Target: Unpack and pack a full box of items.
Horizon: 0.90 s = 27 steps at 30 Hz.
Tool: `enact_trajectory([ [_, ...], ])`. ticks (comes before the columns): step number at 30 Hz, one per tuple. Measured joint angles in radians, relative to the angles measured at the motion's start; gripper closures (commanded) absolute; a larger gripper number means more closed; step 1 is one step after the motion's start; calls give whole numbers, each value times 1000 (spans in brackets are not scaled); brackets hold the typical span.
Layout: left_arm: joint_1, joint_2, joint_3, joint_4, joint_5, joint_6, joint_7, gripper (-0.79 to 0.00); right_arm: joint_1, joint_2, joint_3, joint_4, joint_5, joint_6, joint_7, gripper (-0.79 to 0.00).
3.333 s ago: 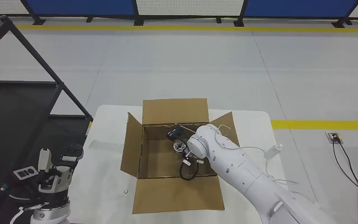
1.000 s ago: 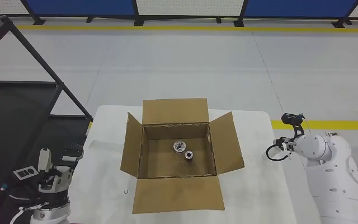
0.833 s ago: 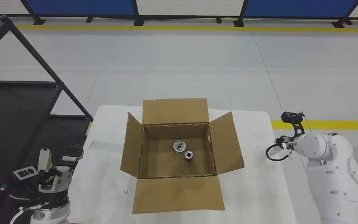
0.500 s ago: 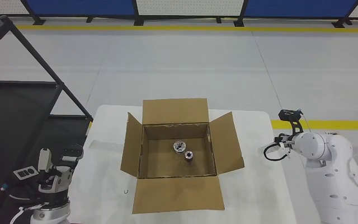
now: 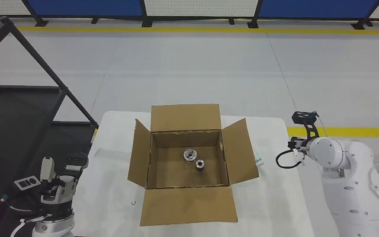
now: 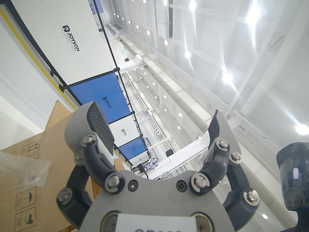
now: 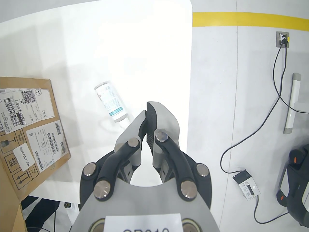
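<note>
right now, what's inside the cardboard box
A round metal part and a smaller metal part lie close together near the middle of the box floor. The strip of floor just behind the near wall is hidden by it.

The white table [image 5: 115, 139] (its corners rounded) carries an open cardboard box [image 5: 186, 206] at its middle. A small labelled bottle [image 7: 111, 104] lies on its side just beside the box's right flap. A tiny curved bit [image 5: 134, 204], perhaps a ring, lies near the box's left side.

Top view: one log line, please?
cardboard box open, two metal parts inside | bottle lying on table | right gripper shut | left gripper open
</note>
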Motion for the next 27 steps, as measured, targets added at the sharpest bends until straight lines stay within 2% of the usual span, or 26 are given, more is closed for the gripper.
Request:
enact_trajectory([
  [2,0,0,0,0,0,0,0,-785,5,1,-10,12,16,-26,5,0],
  [5,0,0,0,0,0,0,0,-785,10,3,-30,30,31,-74,28,-219],
  [8,0,0,0,0,0,0,0,-785,20,4,-50,65,52,-116,51,-296],
  [14,0,0,0,0,0,0,0,-785,44,8,-85,157,156,-272,95,-348],
  [18,0,0,0,0,0,0,0,-785,35,10,-102,162,230,-366,91,-379],
  [22,0,0,0,0,0,0,0,-785,-4,17,-102,95,328,-468,88,-372],
  [27,0,0,0,0,0,0,0,-785,-86,28,-99,-48,426,-534,58,-382],
])
